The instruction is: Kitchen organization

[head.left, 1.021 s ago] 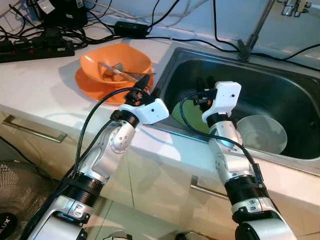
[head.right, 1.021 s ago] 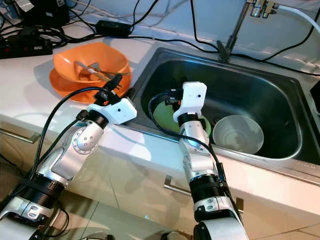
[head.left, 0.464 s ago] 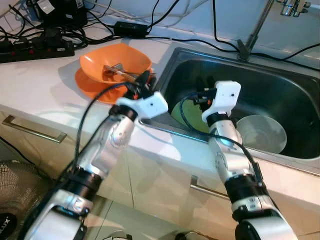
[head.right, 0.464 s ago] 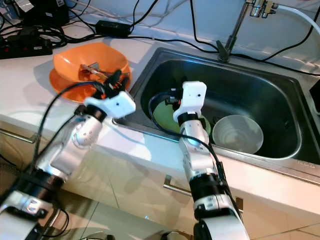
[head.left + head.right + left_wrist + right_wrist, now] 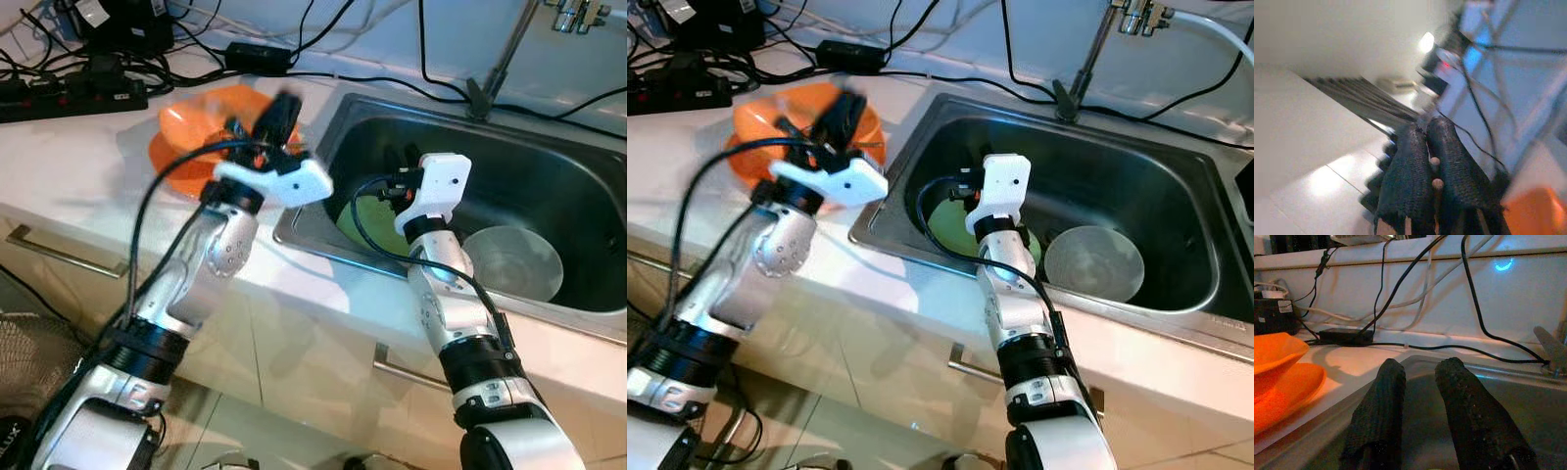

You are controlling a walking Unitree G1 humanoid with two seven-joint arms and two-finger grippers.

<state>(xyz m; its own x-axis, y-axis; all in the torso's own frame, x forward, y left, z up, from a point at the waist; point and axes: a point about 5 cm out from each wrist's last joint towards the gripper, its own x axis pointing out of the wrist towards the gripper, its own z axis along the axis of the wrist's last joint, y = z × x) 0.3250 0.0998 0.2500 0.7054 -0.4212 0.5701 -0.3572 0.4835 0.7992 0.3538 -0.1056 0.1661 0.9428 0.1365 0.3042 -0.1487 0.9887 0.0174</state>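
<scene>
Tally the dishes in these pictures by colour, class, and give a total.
Orange: 2, a bowl stacked on a plate
Green: 1, a plate in the sink
Pale grey: 1, a bowl in the sink
Total: 4

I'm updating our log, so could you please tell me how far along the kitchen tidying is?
Done: nothing looks put away yet. In hand: the left gripper, raised above the orange bowl, is shut on thin utensils. The right gripper hangs open over the sink. Left: the green plate and grey bowl lie in the sink.
</scene>
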